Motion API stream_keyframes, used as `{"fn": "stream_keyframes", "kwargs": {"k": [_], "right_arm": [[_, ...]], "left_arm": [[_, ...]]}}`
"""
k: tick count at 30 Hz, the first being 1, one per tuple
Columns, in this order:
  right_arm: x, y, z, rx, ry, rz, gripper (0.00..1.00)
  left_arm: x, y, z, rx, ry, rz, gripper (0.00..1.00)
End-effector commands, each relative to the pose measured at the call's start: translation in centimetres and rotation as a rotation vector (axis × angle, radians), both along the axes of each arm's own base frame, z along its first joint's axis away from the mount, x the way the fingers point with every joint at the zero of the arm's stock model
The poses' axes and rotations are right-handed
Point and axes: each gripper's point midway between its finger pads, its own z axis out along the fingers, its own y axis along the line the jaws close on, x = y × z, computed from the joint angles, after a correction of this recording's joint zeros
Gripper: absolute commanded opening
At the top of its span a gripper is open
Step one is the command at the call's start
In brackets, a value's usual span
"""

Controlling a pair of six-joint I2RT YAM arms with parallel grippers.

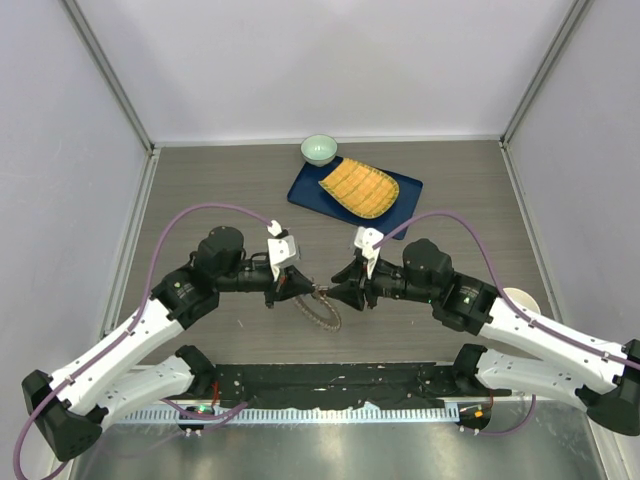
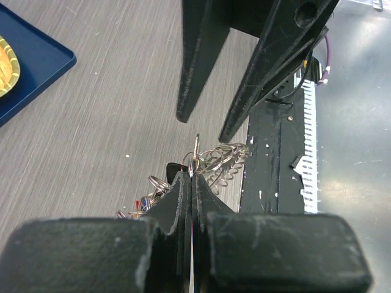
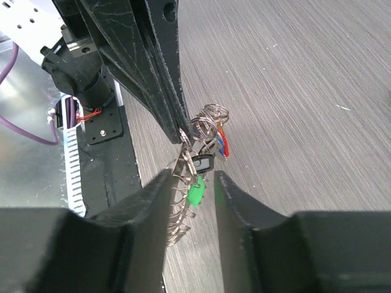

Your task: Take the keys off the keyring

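Note:
The keyring (image 1: 322, 308) is a thin metal ring fringed with silvery keys (image 2: 223, 162), hanging well above the wooden table between my two grippers. My left gripper (image 2: 192, 177) is shut on the ring's wire (image 2: 197, 152), with the jaws pressed together. My right gripper (image 3: 194, 177) faces it from the right and stands open. A green-headed key (image 3: 196, 192) and a black-headed one (image 3: 201, 162) hang in the gap between its fingers. Red and blue key heads (image 3: 221, 143) dangle just behind. The left fingertips (image 3: 182, 135) pinch the ring right above them.
A blue tray (image 1: 305, 190) holding a ridged yellow slab (image 1: 358, 188) lies behind the grippers, with a small pale bowl (image 1: 319, 149) beyond it. A black base plate (image 1: 340, 385) runs along the near edge. A white cup (image 1: 522, 300) sits at the right.

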Motion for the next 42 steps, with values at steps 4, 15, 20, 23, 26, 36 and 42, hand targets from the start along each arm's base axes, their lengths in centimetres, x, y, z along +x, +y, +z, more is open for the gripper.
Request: {"fn": "stream_keyframes", "kwargs": {"k": [4,15,20,23,26,36,42], "right_arm": [[0.3,-0.2,2.1,0.07,-0.064,-0.015,0.54],[-1.1,-0.6,2.1,0.095,-0.06,0.036,0.48],[-1.9,-0.3,1.6,0.117,-0.029,0.07,0.43],[-1.8,-0.1,0.8,0.102,-0.013,0.07,0.43],[-1.6,0.2,0.8,0.115,-0.012,0.068,0.4],[0.1,1.5,0.5,0.147,0.024,0.0,0.19],[1.1,0.3,1.0,0.15,-0.008,-0.08,0.01]], "left_arm": [[-0.8,-0.8,2.5,-0.072,-0.097,-0.113,0.0],[-0.6,-1.4,3.3,-0.094,-0.21,-0.179,0.0],[-0.4,-1.8,3.6,-0.103,-0.208,-0.182,0.0],[-0.2,-1.9,3.7,-0.105,-0.209,-0.175,0.0],[0.0,-1.9,3.6,-0.101,-0.205,-0.165,0.0],[0.4,-1.9,3.1,-0.108,-0.199,-0.137,0.0],[1.2,-1.5,2.7,-0.087,-0.206,-0.081,0.0]]}}
